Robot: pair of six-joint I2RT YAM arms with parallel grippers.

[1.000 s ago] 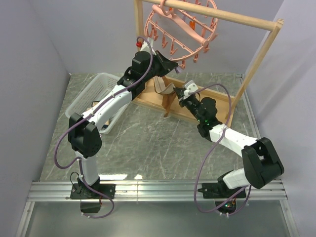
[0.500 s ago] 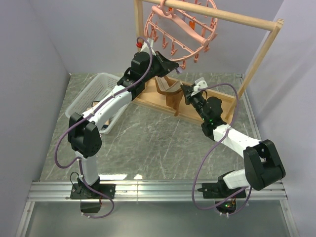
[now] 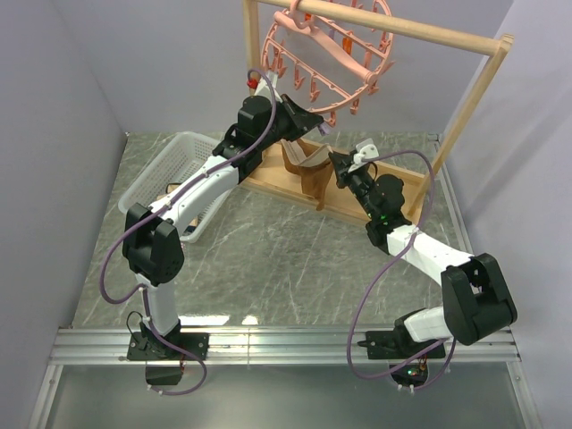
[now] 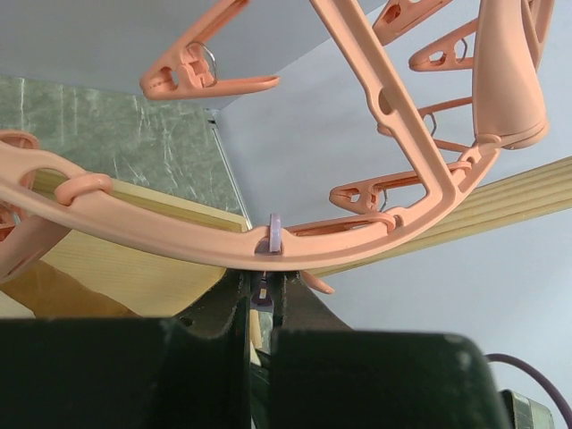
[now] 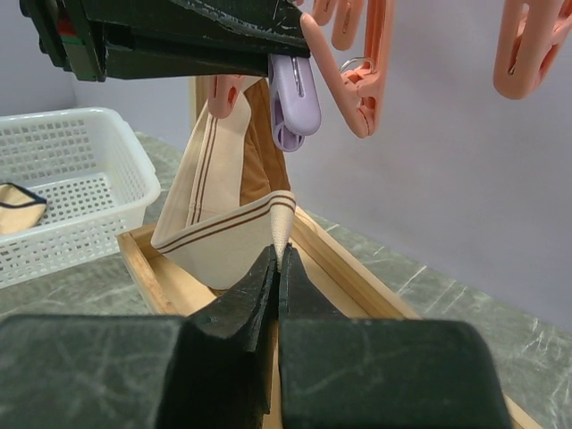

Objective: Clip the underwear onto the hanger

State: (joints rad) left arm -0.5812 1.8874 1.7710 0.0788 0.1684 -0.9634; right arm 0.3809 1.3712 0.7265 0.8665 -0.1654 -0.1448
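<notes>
The salmon-pink hanger (image 3: 326,54) hangs from the wooden rod. My left gripper (image 3: 308,121) is just under its ring (image 4: 179,237), shut on a lilac clip (image 5: 295,103) whose top shows at the ring (image 4: 274,234). The brown underwear (image 3: 308,170) with its tan striped waistband (image 5: 223,237) hangs below. One upper corner reaches up to a pink clip (image 5: 223,94). My right gripper (image 5: 280,259) is shut on the other waistband corner, a little below the lilac clip. In the top view the right gripper (image 3: 340,163) is right of the cloth.
A wooden rack frames the scene: rod (image 3: 402,31), slanted post (image 3: 465,116) and a base tray (image 3: 393,183) under the underwear. A white mesh basket (image 3: 179,174) at the left holds a beige garment (image 5: 18,206). Other pink clips (image 5: 527,54) dangle close above.
My right gripper has moved up and to the right with the waistband corner, stretching the underwear nearer the hanger's clips. The left gripper has stayed at the ring.
</notes>
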